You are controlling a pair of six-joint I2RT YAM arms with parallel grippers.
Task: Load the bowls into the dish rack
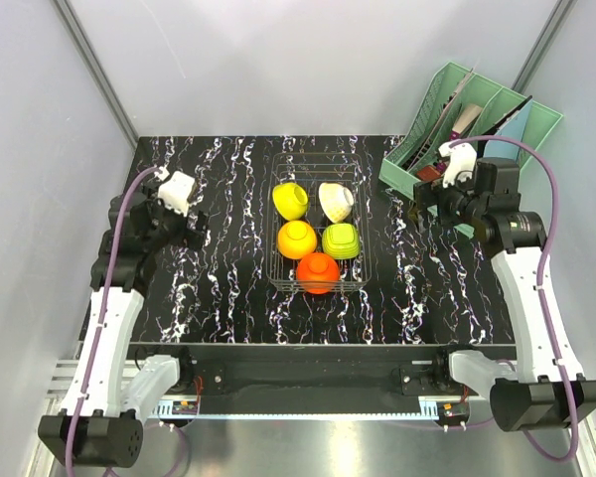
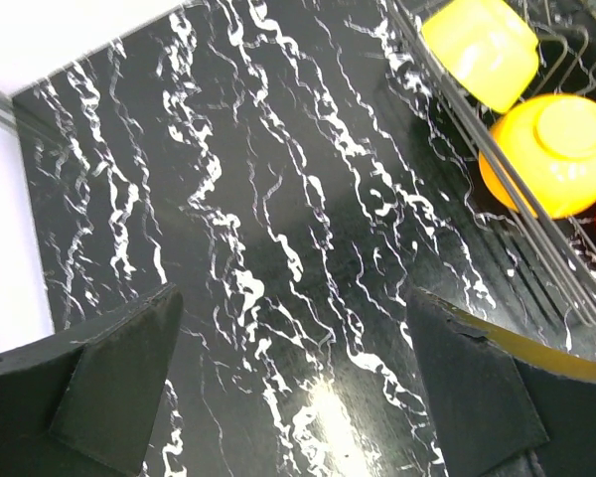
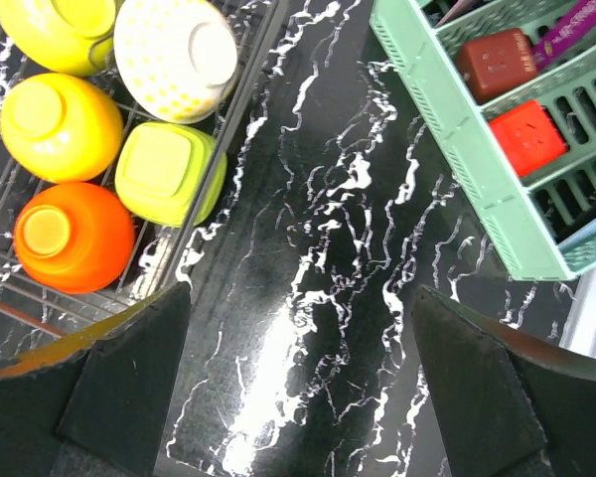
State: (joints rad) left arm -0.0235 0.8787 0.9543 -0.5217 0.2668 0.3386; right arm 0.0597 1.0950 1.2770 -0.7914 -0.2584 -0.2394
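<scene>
The dark wire dish rack [image 1: 283,169] stands at the table's middle. It holds several bowls: a yellow one [image 1: 290,200], a cream dotted one [image 1: 336,202], a yellow-orange one [image 1: 297,238], a lime-green one [image 1: 341,240] and an orange one [image 1: 318,272]. My left gripper [image 1: 201,228] is open and empty, left of the rack, above bare table [image 2: 293,358]. My right gripper [image 1: 425,206] is open and empty, right of the rack, above bare table [image 3: 298,368]. The rack [image 3: 246,89] and its bowls show at the upper left of the right wrist view.
A mint-green slotted file organiser [image 1: 467,124] stands at the back right, close behind my right gripper. It holds red and brown blocks [image 3: 528,136] and flat items. The black marbled table [image 1: 219,288] ends at grey walls on the left and behind.
</scene>
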